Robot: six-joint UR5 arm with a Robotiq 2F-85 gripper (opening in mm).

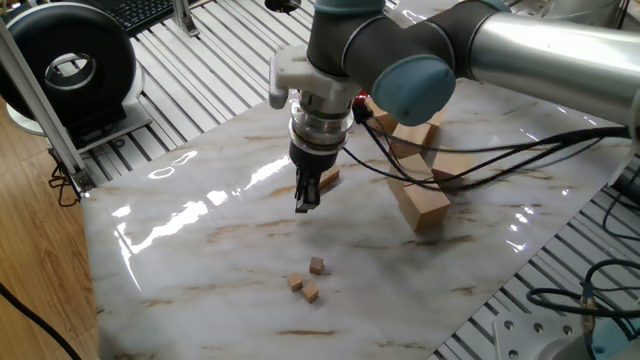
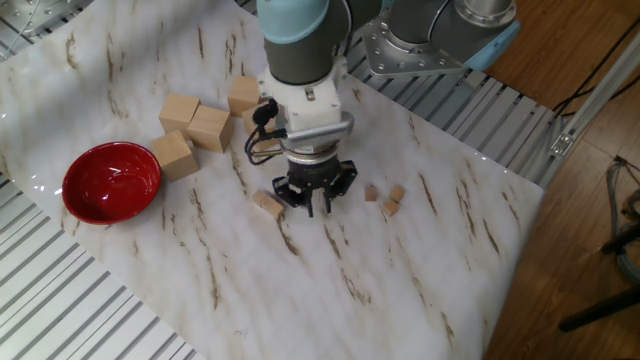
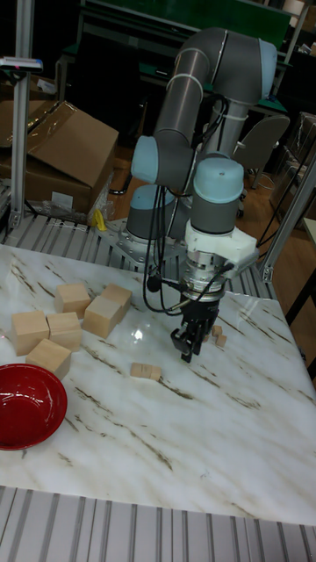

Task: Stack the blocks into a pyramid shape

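The pincer (image 2: 313, 203) points straight down just above the marble worktop (image 2: 330, 290), its dark fingers (image 1: 305, 192) partly apart; no tiny cube sits between them, and the tips do not clearly touch the surface. In the other fixed view a short row of small wooden cubes (image 2: 267, 205) lies on the worktop just left of the pincer, apart from it; the tall fixed view shows the same row (image 3: 146, 371) lying near and to the left of the fingertips. To the right of the pincer in the other fixed view sit three of the blocks (image 2: 386, 198), tiny tan cubes in a loose cluster, close to one another and all resting on the worktop rather than stacked. In one fixed view the same three blocks (image 1: 309, 280) lie nearer the camera than the pincer, well apart from it. Farther off, a group of large wooden blocks (image 2: 195, 125) stands at the left of the worktop in the other fixed view, and a red bowl (image 2: 111, 181) rests near the worktop's left edge, just beside the nearest large block.
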